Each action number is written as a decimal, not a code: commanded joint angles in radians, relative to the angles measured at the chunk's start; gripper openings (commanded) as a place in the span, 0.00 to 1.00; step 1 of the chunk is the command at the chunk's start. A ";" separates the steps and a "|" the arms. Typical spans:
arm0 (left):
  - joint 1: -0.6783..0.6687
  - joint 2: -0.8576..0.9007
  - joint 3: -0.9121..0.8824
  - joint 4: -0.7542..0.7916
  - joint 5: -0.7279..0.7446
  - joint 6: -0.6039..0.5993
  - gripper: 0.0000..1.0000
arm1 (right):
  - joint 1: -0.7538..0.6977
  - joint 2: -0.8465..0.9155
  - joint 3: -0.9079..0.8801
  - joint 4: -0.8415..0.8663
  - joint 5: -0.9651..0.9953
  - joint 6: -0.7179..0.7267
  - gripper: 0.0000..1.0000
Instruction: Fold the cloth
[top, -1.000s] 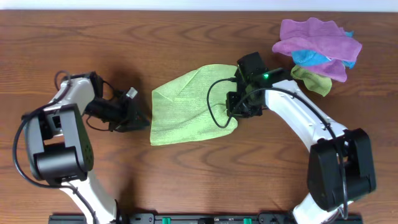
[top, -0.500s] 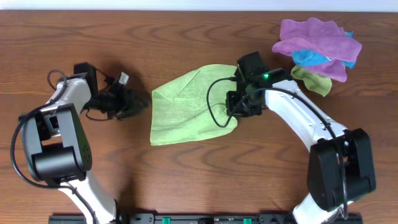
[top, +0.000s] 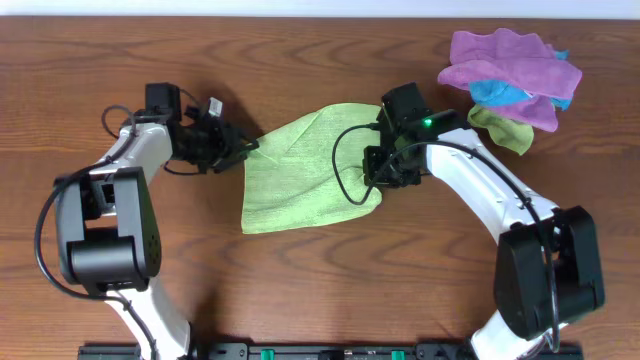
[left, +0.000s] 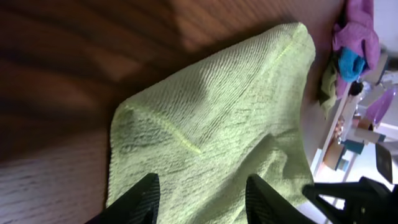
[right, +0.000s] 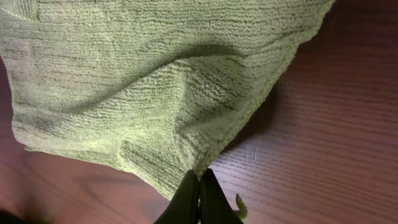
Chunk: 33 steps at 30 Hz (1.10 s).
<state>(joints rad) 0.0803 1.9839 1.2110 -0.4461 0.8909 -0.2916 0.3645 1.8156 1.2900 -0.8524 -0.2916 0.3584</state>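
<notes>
Moved: the left gripper (top: 240, 150) had swung in from the left and towards the far side of the table (top: 300, 290). It now reached the left corner of the cloth (top: 300, 170), having stood just beside its left edge a second before.
Unmoved: the right arm and the body of the cloth lay just as they had earlier.
Left gripper: its fingers (left: 144, 198) were spread. From the wrist view, the left gripper (left: 202, 186) showed lime-green cloth (left: 230, 118) lying in the gap. I could not tell whether either finger touched the fabric.
Right gripper: the right gripper (top: 385, 178) sat at the cloth's right edge. In its own camera the right gripper (right: 199, 186) had its fingers pressed together, pinching the hem of the cloth (right: 143, 81), which bunched up into a ridge there.
Cloth: it lay mid-table between the two arms, rumpled, with a raised crease near its left corner.
Other cloths: a purple cloth (top: 510, 62), a blue cloth (top: 500, 93) and an olive-green cloth (top: 500, 127) were heaped at the far right, apart from the lime-green one.
</notes>
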 joint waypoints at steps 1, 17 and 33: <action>-0.003 -0.015 -0.001 0.014 -0.039 -0.060 0.45 | 0.010 -0.003 -0.004 0.000 -0.004 0.008 0.01; -0.024 0.002 -0.091 0.196 -0.071 -0.233 0.44 | 0.010 -0.003 -0.004 0.005 -0.005 0.008 0.01; -0.080 0.008 -0.096 0.277 -0.133 -0.297 0.44 | 0.010 -0.003 -0.004 0.008 -0.027 0.011 0.02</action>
<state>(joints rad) 0.0071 1.9842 1.1206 -0.1741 0.7906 -0.5777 0.3645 1.8156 1.2900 -0.8471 -0.3012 0.3588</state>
